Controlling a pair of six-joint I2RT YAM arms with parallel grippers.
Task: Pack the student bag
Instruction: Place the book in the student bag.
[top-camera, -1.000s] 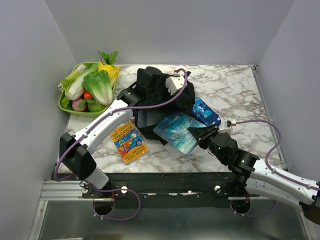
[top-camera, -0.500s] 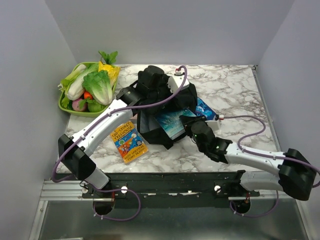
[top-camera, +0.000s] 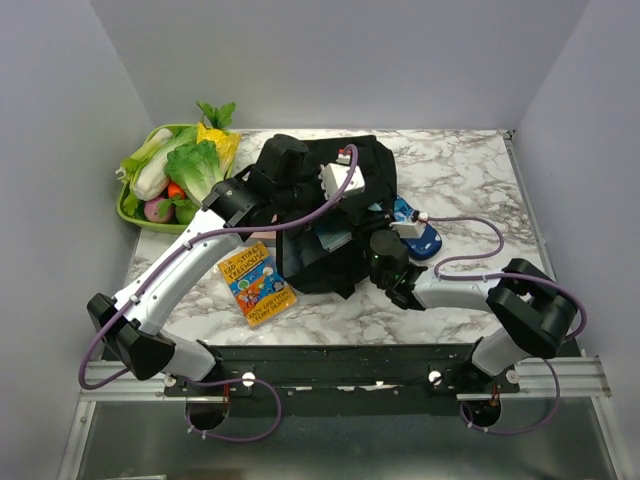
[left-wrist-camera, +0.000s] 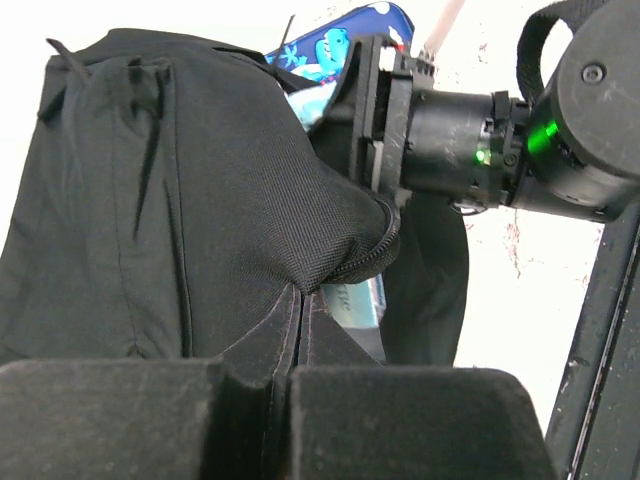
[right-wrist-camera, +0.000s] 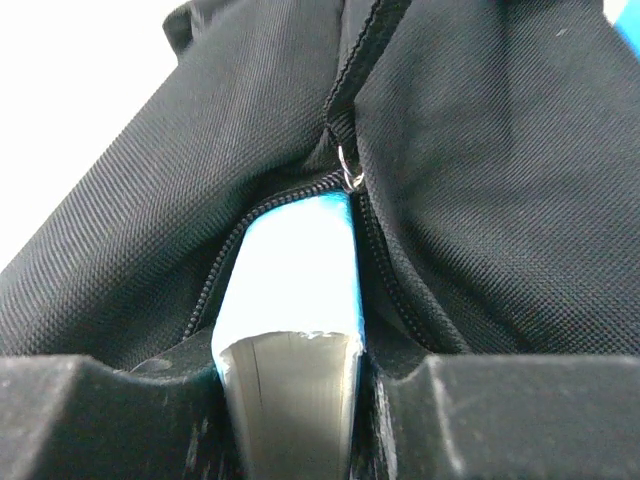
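- Nearest the arm bases, a yellow picture book (top-camera: 257, 285) lies flat on the marble table (top-camera: 470, 180), just left of the bag and untouched.
- The right gripper (right-wrist-camera: 290, 400) is clamped on a light blue book (right-wrist-camera: 295, 270), one finger against each cover, spine edge leading.
- That blue book's front end sits in the mouth of an unzipped opening, with zipper teeth (right-wrist-camera: 213, 290) running along both sides of it; how deep it reaches inside is hard to tell from here.
- The student bag (top-camera: 372, 170) lies slumped in the middle of the table, black fabric bunched up around both arms.
- The left gripper (left-wrist-camera: 288, 385) has its fingers pressed together, pinching a fold of the bag's fabric beside the zipper and lifting it into a peak.
- In the left wrist view, the right arm's wrist stands just behind that raised fold.
- A blue patterned glasses case (top-camera: 424, 240) lies against the bag's right edge, partly under a white cable fitting.
- Farthest, at the back left corner, a green tray (top-camera: 125, 210) holds toy vegetables, a lettuce (top-camera: 195, 170) among them, well apart from the bag.
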